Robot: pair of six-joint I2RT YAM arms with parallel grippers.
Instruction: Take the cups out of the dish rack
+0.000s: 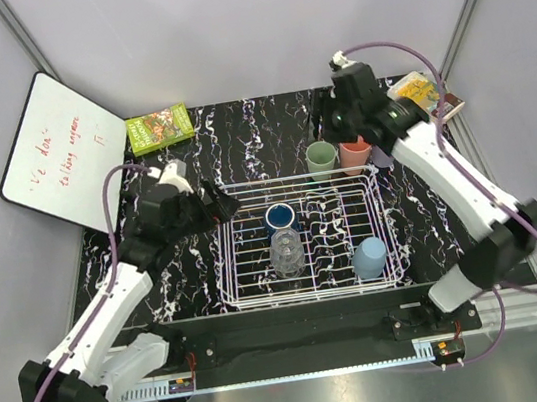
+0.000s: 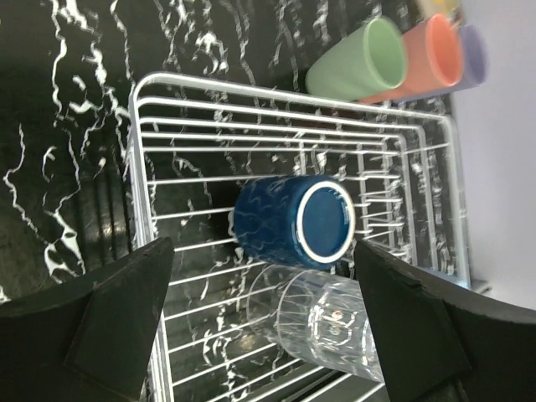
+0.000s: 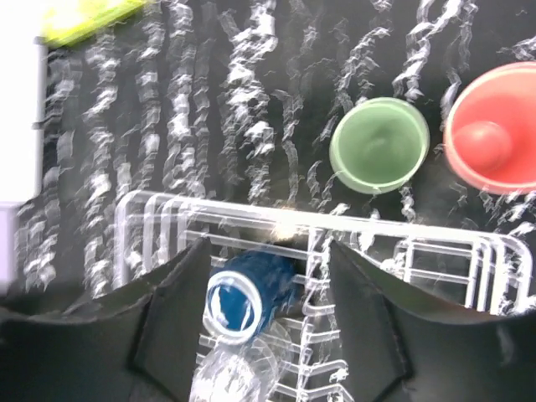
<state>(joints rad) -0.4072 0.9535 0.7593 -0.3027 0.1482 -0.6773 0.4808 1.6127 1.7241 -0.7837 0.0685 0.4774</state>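
Observation:
The white wire dish rack stands mid-table. Inside it a dark blue cup and a clear glass lie on their sides, and a light blue-grey cup sits at the front right. Behind the rack, on the table, stand a pale green cup and a salmon-pink cup; a lavender cup shows beside them. My left gripper hovers open at the rack's left edge, facing the dark blue cup and the glass. My right gripper hangs open and empty above the back of the table.
A whiteboard leans at the back left. A green book lies behind the rack, and a printed packet sits at the back right. Grey walls enclose the black marbled tabletop.

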